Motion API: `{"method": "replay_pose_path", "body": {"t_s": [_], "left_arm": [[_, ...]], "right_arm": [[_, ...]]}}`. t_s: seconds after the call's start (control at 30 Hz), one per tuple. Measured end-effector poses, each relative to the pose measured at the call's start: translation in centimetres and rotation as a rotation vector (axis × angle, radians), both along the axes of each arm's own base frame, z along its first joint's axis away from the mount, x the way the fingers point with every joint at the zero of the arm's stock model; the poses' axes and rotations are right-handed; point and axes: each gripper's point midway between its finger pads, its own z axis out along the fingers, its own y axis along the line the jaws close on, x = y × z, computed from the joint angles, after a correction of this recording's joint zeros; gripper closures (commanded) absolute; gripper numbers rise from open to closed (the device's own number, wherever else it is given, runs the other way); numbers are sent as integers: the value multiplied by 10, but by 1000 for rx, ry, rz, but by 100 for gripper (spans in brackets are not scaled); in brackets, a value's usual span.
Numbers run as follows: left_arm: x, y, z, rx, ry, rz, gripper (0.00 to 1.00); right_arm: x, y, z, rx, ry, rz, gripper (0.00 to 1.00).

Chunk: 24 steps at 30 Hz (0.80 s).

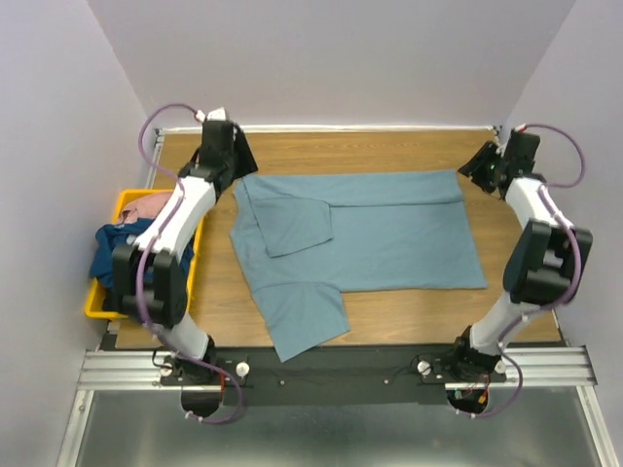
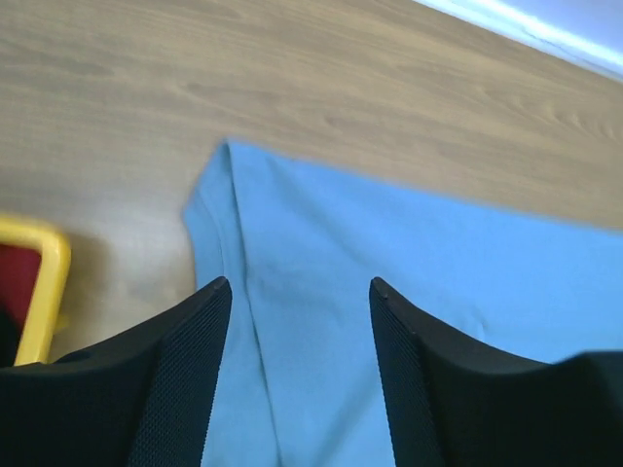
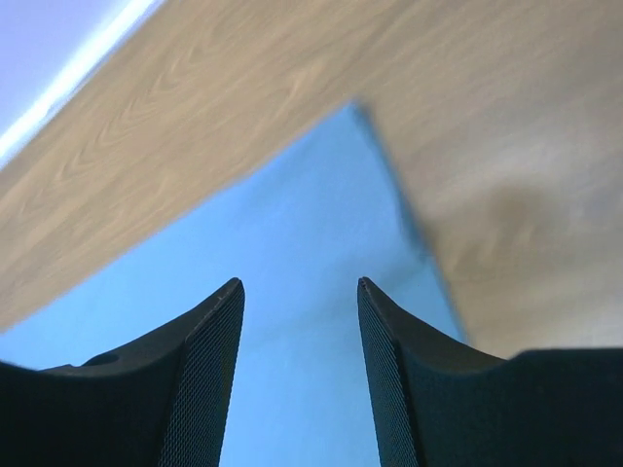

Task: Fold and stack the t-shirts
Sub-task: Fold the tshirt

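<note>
I log both arms stretched far: left gripper [image 2: 297, 287], right gripper [image 3: 300, 284] agape, empty, above the blue-grey t-shirt [image 1: 389, 233] corners.

Blue-grey t-shirt [image 1: 389, 229] part-folded on table [image 1: 409, 316]; navy t-shirt [image 1: 109, 238], pink t-shirt [image 1: 144, 205] crumpled in bin [image 1: 94, 309]

Yellow plastic bin [image 1: 94, 304] at the left edge of the wooden table [image 1: 409, 313].
</note>
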Motion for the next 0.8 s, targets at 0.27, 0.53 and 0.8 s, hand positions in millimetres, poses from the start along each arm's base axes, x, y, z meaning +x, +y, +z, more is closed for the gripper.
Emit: {"method": "replay_pose_path", "body": {"t_s": [0.27,0.53,0.8], "left_arm": [[-157,-46,-51,20,146,-158,32],[-252,-26,-116,28,366,-113,33],[-254,-30,-139,32,450,-81,53]], "right_arm": [[-104,119,-6,-40,37,207,40],[-183,128,-28,-45,98,229,38],[-209,128,-33,-46,106,234,38]]}}
